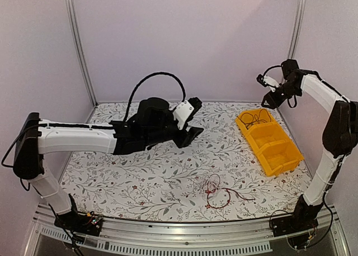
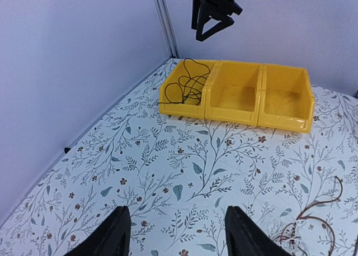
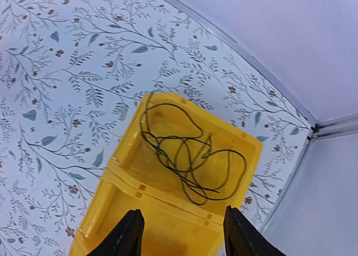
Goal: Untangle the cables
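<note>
Black cable (image 3: 187, 155) inside yellow bin (image 3: 168, 199)

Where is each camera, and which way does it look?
Top external: high behind the arms, looking down on the flowery table; left arm and right arm show.
Left wrist: on the left arm, facing across the table to the yellow bin; its open jaws show below.
Right wrist: on the right arm, looking down into the bin; its open jaws show below.
All three see the black cable in the bin.
</note>
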Controlling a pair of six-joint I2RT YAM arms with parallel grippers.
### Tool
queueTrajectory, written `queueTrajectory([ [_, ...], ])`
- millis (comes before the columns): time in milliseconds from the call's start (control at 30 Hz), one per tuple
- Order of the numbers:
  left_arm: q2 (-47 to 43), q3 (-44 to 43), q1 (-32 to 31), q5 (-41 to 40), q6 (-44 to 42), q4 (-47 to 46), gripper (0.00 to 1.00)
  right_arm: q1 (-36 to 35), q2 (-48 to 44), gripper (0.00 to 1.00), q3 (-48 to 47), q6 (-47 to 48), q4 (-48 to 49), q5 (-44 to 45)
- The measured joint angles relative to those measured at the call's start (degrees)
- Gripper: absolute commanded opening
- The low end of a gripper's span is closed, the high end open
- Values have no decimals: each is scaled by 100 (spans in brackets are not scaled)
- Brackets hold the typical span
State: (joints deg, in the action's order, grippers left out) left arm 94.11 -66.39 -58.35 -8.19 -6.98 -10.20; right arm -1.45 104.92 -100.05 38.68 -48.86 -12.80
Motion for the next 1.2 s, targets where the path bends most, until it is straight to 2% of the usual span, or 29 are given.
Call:
queueTrajectory([
  [233,892,-765,-323,378,544,831,56,-704,-850,51,2173,-109,529,-1794],
  [367,918,-372,-376,905,1119,946,60,-1346,-1403,55,3018,348,476,-2229],
  [567,905,538,-378,1554,1989,772,60,-2787,-2332,62,4277,883,361,-1740],
  [700,905,741,-376,1425,2400,496,60,-3534,-2387,65,4721,1023,149,-1309],
  [1067,422,1360,-256,125,3088,195,60,-4234,-2225,70,5182,682,-74,-402],
  [1133,284,1388,-247,-37,3139,127,60,-4288,-2085,69,5278,562,-81,-232],
  [1200,199,1388,-247,-155,3176,57,60,-4304,-1987,64,5331,452,-85,-114],
])
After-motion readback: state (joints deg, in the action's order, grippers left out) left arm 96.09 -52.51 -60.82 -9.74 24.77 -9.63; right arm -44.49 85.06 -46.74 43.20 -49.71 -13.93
